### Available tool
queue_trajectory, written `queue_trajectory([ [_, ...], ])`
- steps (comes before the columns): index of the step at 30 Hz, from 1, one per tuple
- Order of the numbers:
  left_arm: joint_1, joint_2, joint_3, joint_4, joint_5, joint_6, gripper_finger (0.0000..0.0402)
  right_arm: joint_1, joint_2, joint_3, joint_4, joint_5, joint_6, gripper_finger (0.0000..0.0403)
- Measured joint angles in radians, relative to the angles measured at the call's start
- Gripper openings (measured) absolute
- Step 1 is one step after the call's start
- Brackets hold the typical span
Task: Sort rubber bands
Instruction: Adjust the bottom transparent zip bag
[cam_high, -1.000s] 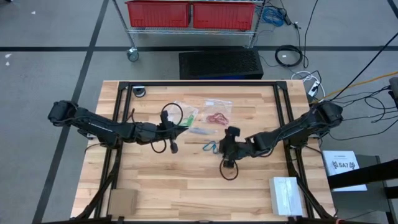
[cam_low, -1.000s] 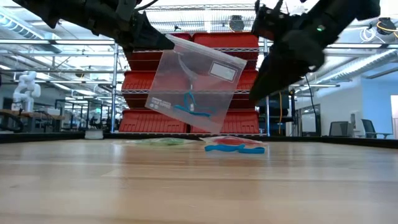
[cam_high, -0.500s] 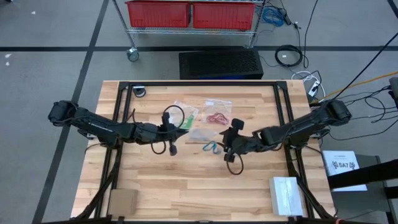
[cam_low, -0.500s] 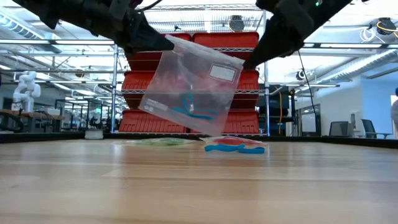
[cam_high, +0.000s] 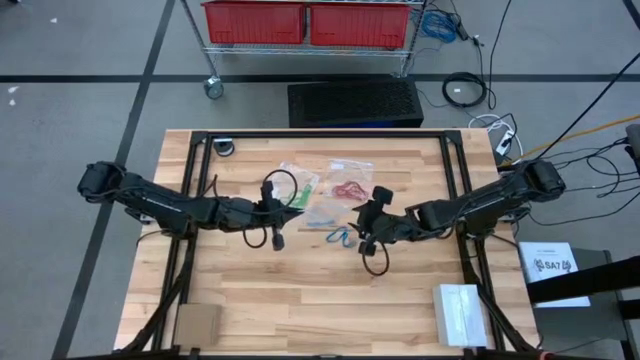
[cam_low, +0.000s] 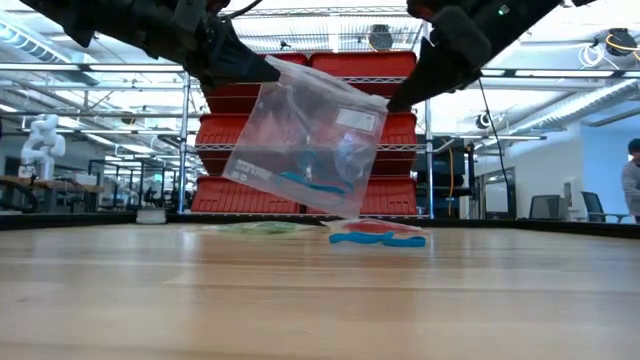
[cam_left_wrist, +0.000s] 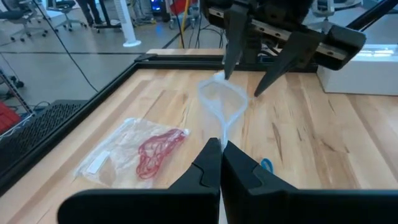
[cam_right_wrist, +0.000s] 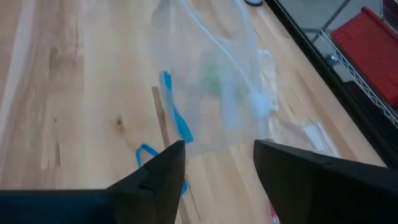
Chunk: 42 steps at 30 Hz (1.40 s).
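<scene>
A clear zip bag (cam_low: 310, 140) with blue rubber bands (cam_low: 305, 182) in it hangs over the table's middle, and my left gripper (cam_left_wrist: 219, 146) is shut on it. Its mouth (cam_left_wrist: 219, 102) gapes as a loop. My right gripper (cam_right_wrist: 217, 149) stands open at the bag's other upper corner (cam_low: 388, 100), coming from the table's right. More blue rubber bands (cam_high: 338, 236) lie on the wood below. A bag with red bands (cam_high: 350, 187) and one with green bands (cam_high: 300, 185) lie flat farther back. My left gripper pinches the bag's top edge (cam_left_wrist: 221, 132) at one corner between its two fingers, reaching about level from the table's left. The bag hangs tilted below the fingers, clear of the table. My right gripper has one fingertip (cam_left_wrist: 225, 68) at the mouth's far rim; I cannot tell whether it touches.
A black frame (cam_high: 320, 134) rims the work area. A brown cardboard box (cam_high: 197, 322) sits at the near left corner and a white box (cam_high: 460, 312) at the near right. Black cable loops (cam_high: 375, 265) hang from both arms. Bare wood lies toward the near edge.
My right gripper has risen and gone a little toward the far edge, from beside the bag's lower half up to its upper corner. The bag has stayed hanging from my left gripper, its lower end swung slightly.
</scene>
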Motion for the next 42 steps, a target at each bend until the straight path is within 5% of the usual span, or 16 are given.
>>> queue_trajectory([
  [9, 0.0, 0.0, 0.0, 0.004, 0.0, 0.0, 0.0001, 0.0, -0.014, 0.0, -0.001, 0.002, 0.01, 0.0222],
  [22, 0.0, 0.0, 0.0, 0.0, 0.003, 0.0, 0.0001, -0.002, -0.104, 0.0, -0.081, 0.007, -0.009, 0.0224],
  [32, 0.0, 0.0, 0.0, 0.002, 0.005, 0.0, 0.0001, -0.01, -0.044, 0.0, -0.044, -0.053, -0.008, 0.0223],
  [37, 0.0, 0.0, 0.0, 0.002, 0.005, 0.0, 0.0001, -0.034, -0.005, 0.0, -0.003, -0.048, -0.011, 0.0173],
  [42, 0.001, 0.0, 0.001, 0.003, 0.005, 0.0, 0.0001, -0.045, 0.03, 0.0, 0.121, -0.057, -0.078, 0.0053],
])
